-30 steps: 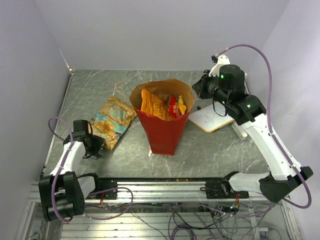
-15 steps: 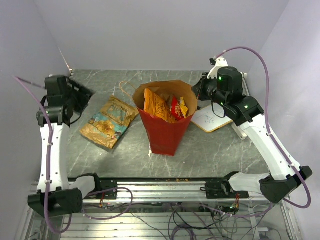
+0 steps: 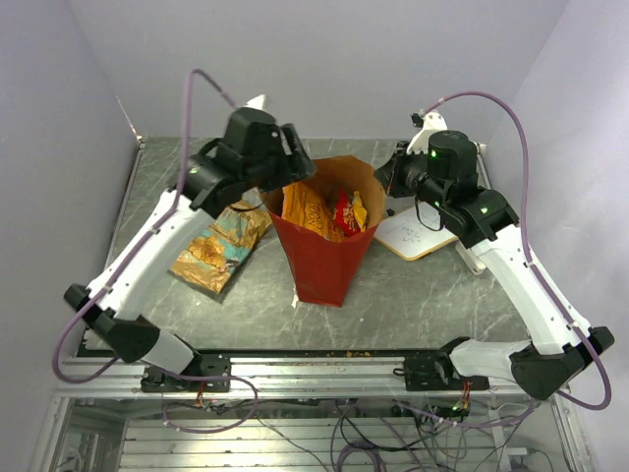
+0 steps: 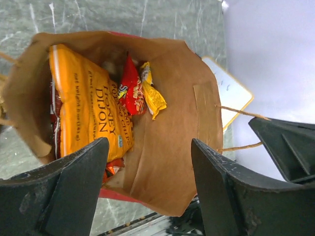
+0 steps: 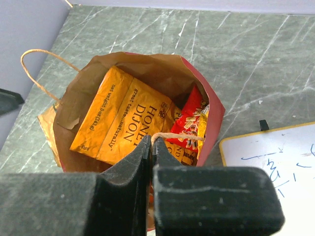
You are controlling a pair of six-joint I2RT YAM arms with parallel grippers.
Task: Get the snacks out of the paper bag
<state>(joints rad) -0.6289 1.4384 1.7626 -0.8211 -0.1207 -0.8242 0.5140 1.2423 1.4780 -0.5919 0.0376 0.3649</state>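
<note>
The red paper bag stands upright mid-table, its mouth open and brown inside. In it are an orange Honey Dijon packet, a red packet and a yellow one. A gold-and-teal packet lies on the table left of the bag. My left gripper is open above the bag's left rim. My right gripper is shut on the bag's twisted handle at the right rim.
A white wood-framed board lies right of the bag under the right arm. The bag's other handle loops out on the left. Pale grey walls close in the table on three sides.
My left arm has swung from the table's left side up and rightward to above the bag's mouth. The right gripper and the bag have stayed put.
</note>
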